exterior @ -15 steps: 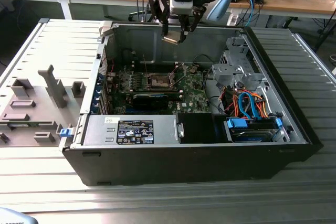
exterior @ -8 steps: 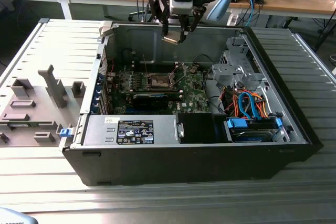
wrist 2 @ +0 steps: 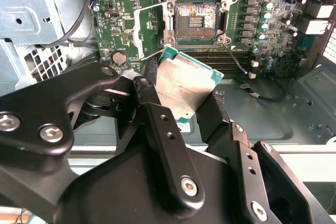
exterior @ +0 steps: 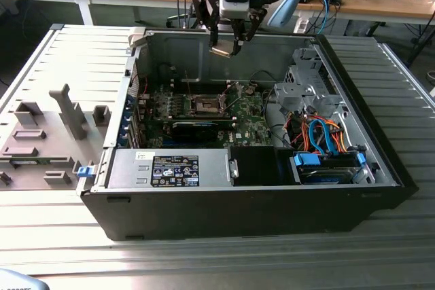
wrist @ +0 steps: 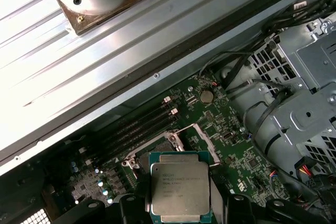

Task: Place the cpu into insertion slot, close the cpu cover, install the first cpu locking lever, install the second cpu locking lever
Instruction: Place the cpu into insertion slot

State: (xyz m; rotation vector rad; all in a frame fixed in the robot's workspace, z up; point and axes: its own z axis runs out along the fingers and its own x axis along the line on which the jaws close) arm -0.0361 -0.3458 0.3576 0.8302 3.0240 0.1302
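My gripper hangs above the open computer case near its back wall, shut on the cpu, a flat square silvery chip held by its edges. In both wrist views the cpu sits between the black fingers, well above the board. The insertion slot lies uncovered on the green motherboard, its dark brownish contact field showing. The cpu cover stands swung open beside the slot. A thin wire lever sticks out from the socket's corner.
A silver drive cage and orange and blue cables fill the case on the exterior view's right. The power supply sits at the front. A dark card lies near the socket. A grey fixture tray lies outside the case.
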